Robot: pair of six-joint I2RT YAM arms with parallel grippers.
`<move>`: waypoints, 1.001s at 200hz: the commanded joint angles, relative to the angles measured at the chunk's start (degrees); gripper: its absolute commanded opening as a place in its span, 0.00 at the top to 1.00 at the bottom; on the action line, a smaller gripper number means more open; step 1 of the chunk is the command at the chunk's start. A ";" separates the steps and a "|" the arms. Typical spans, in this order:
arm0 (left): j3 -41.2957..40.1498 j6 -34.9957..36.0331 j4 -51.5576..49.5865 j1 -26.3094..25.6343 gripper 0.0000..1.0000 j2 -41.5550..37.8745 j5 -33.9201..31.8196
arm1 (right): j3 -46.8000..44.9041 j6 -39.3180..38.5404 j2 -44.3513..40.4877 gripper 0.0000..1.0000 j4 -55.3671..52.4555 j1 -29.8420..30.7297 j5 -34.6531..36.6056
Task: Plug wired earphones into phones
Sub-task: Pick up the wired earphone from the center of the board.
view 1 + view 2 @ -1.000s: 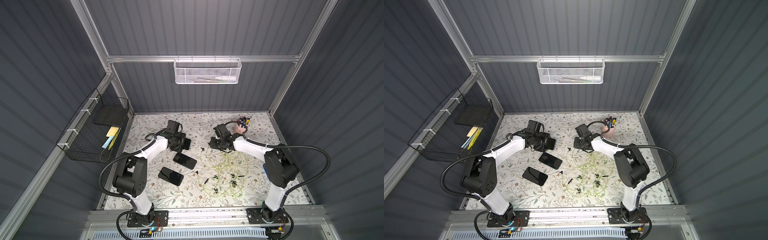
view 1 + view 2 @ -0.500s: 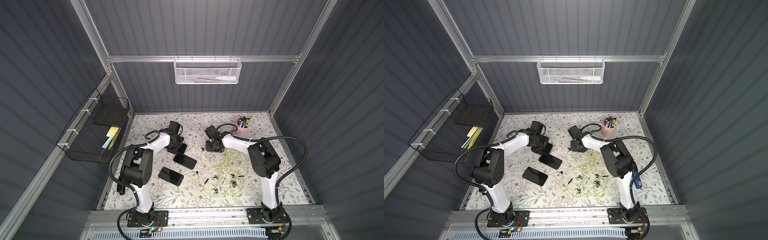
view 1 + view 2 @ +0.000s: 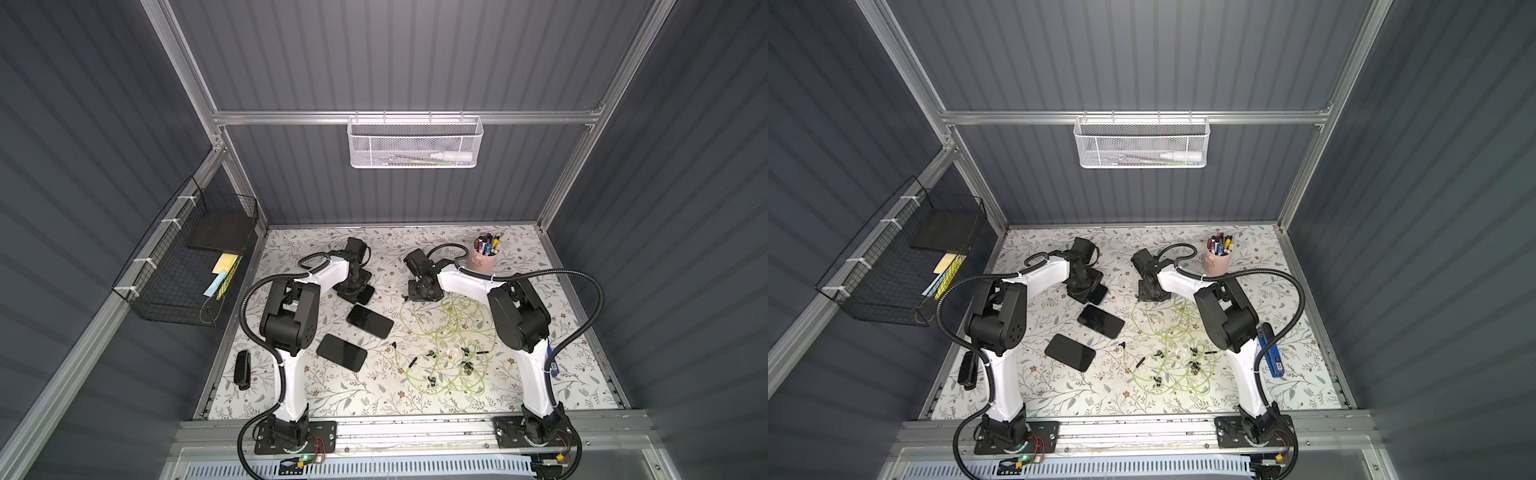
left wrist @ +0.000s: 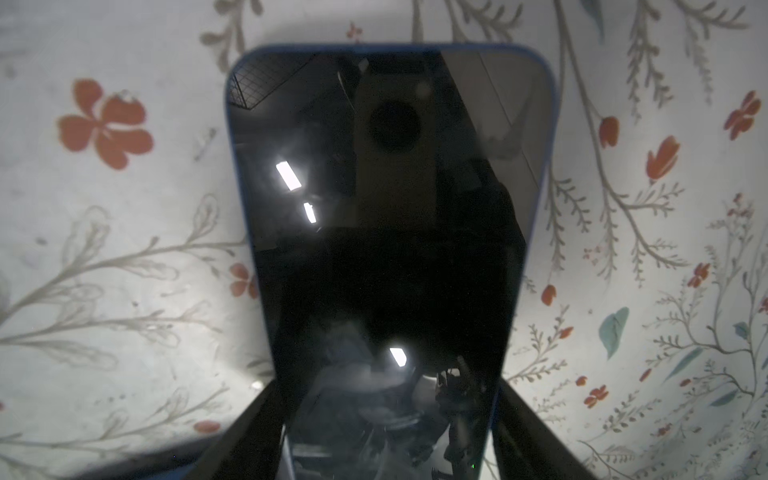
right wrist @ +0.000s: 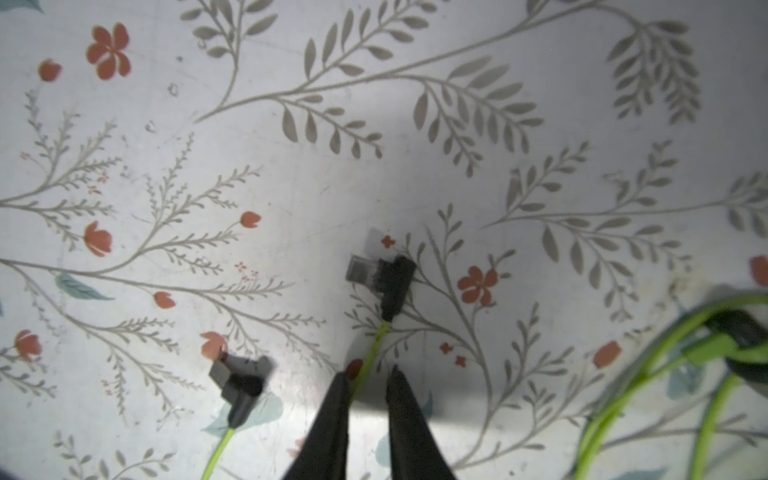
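L fingers (image 4: 249,432) on phone (image 4: 386,208), R fingers (image 5: 332,415) at cable (image 5: 372,345).
My L pair looks clamped on its edges, flat on surface (image 4: 124,291), 10 o'clock of earphone tangle (image 3: 449,349); R pair: slim gap, cable betw., unpinched.

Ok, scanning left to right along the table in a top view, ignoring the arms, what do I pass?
Black oblong device → nearest phone → middle phone → earphones tangle → blue rectangular object.

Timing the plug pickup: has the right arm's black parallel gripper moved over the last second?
Yes. The right gripper has slid away from the pink cup of pens, toward the three glossy black phones, in both top views.
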 commanded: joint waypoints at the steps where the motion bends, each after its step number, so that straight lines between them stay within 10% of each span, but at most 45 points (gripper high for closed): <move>1: 1.54 2.00 -2.45 0.23 0.53 1.29 -0.34 | -0.38 -2.41 1.69 0.88 -1.28 0.03 -0.25; 90: 1.81 17.61 -0.03 0.34 0.03 -8.78 -8.13 | -10.50 -10.34 -11.87 1.00 0.72 0.09 -5.63; 144: -16.49 20.94 29.24 -0.81 0.28 -16.52 23.56 | -17.46 -7.31 -22.47 1.00 3.50 0.03 -12.70; 200: -16.26 25.20 38.19 -8.12 0.41 -12.25 34.00 | -19.55 -4.11 -26.73 1.00 5.14 0.13 -16.49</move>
